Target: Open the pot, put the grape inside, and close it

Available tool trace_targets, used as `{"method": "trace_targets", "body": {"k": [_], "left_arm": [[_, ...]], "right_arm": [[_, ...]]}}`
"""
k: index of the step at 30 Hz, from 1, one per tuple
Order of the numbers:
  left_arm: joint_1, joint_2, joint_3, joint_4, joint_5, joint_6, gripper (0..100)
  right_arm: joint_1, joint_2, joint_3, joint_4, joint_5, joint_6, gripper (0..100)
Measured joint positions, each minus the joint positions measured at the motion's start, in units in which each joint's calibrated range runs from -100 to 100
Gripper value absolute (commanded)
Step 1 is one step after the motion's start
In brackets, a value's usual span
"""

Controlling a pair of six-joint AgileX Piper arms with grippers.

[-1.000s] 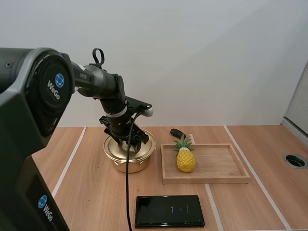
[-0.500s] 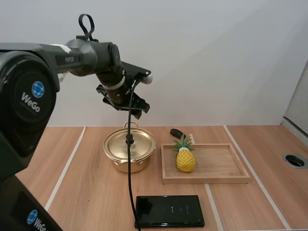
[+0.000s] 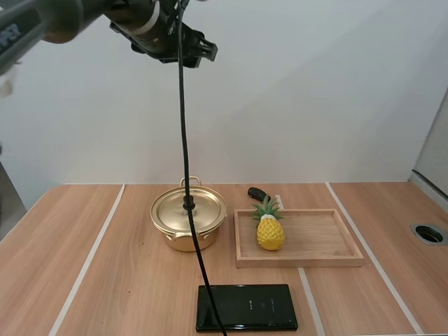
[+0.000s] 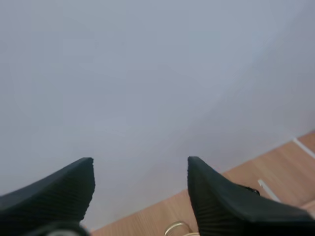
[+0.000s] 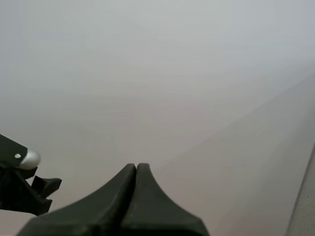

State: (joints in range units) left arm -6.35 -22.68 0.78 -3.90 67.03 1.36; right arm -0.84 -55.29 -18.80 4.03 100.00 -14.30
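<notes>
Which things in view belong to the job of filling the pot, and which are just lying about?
Job: pot, its lid on; left gripper, open, up high.
Lying about: pineapple on the wooden tray; flat black slab at the front; small dark item behind the tray.

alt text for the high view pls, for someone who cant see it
A gold pot with its lid on stands on a wooden table, with a wooden tray holding a toy pineapple just to its right. A black phone lies in front of them, and the left gripper hangs high above the pot.
</notes>
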Motion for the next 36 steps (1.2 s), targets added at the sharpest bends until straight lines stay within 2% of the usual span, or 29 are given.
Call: {"method": "trace_targets", "body": {"k": [1,4,7,12,15,19,24,30,36], "left_arm": [[0.00,-1.40,0.00,0.38,-1.15,-0.83,0],[0.60,-5.19,-0.26,1.48,-4.27,-3.89,0],[2.32,-8.62,-0.26,2.98,-5.85,-5.92,0],[5.97,-14.29,-0.26,3.90,-8.79,-7.60,0],[6.87,-17.90,-0.26,3.14,-10.61,-7.77,0],[7.02,-22.73,1.18,-1.21,-15.51,-5.23,0],[7.02,-30.60,10.48,-6.10,-24.19,-1.62,0],[7.02,-40.07,26.04,-6.92,-33.07,-0.74,0],[7.10,-50.59,39.99,-7.06,-35.93,-0.66,0]], "right_arm": [[0.00,0.00,0.00,-0.39,0.00,0.00,0],[0.00,0.00,0.00,-1.84,0.00,0.00,0],[0.00,0.28,0.13,-2.72,0.00,0.00,0],[0.00,0.40,4.51,-2.34,-1.55,0.00,0],[0.00,0.13,9.66,-1.60,-8.40,-0.04,0],[0.00,-2.54,18.07,-0.80,-20.98,-0.04,0],[0.00,-7.00,28.19,0.33,-31.75,-0.13,0],[0.00,-10.97,38.05,1.10,-40.02,-0.13,0],[0.00,-14.03,46.43,1.96,-43.80,-0.17,0]]}}
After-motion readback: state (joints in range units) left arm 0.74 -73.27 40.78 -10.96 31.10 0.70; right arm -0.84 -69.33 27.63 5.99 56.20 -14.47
